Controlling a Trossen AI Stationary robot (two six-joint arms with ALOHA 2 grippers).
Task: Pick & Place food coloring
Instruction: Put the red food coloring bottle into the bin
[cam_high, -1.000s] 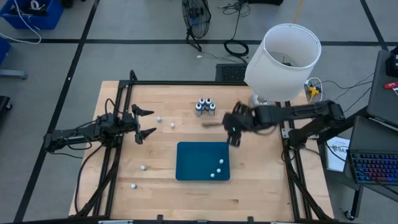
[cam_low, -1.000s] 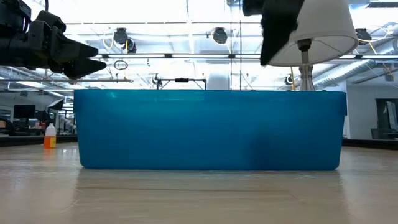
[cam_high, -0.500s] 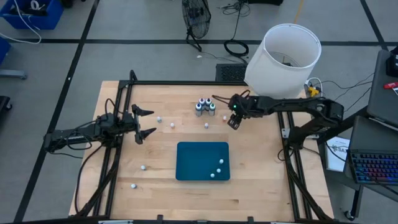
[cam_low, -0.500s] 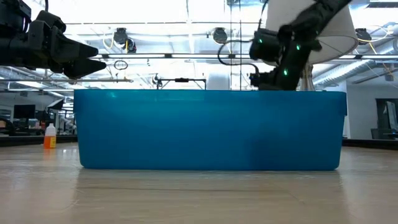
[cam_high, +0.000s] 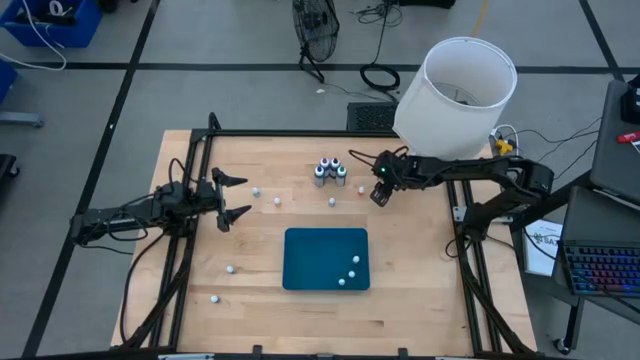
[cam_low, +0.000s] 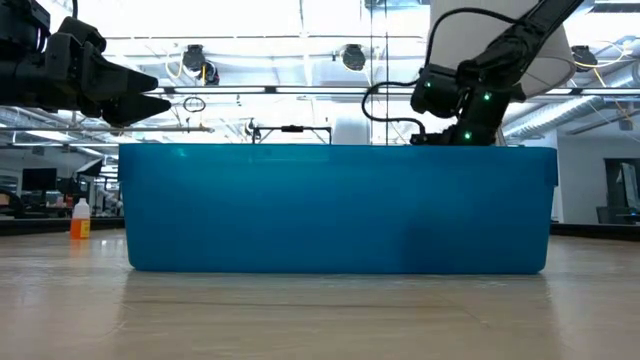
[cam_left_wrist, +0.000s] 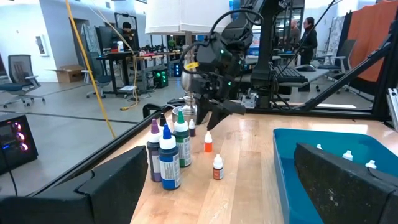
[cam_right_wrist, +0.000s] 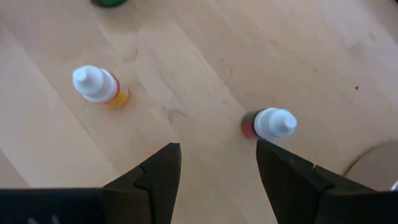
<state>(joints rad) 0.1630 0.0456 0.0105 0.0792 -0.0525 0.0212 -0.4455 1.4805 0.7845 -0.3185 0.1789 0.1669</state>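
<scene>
Your right claw (cam_high: 382, 179) hangs released near the worktop's (cam_high: 420, 270) far edge, beside the cluster of tall bottles (cam_high: 330, 171), two small food coloring bottles (cam_right_wrist: 269, 123) standing ahead of its fingers. Three more lie in the teal tray (cam_high: 310, 262). Your left claw (cam_high: 237, 197) waits spread at the left edge.

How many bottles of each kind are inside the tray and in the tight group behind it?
Small bottles in the tray: 3
Taller bottles in the group: 4
Total: 7
</scene>
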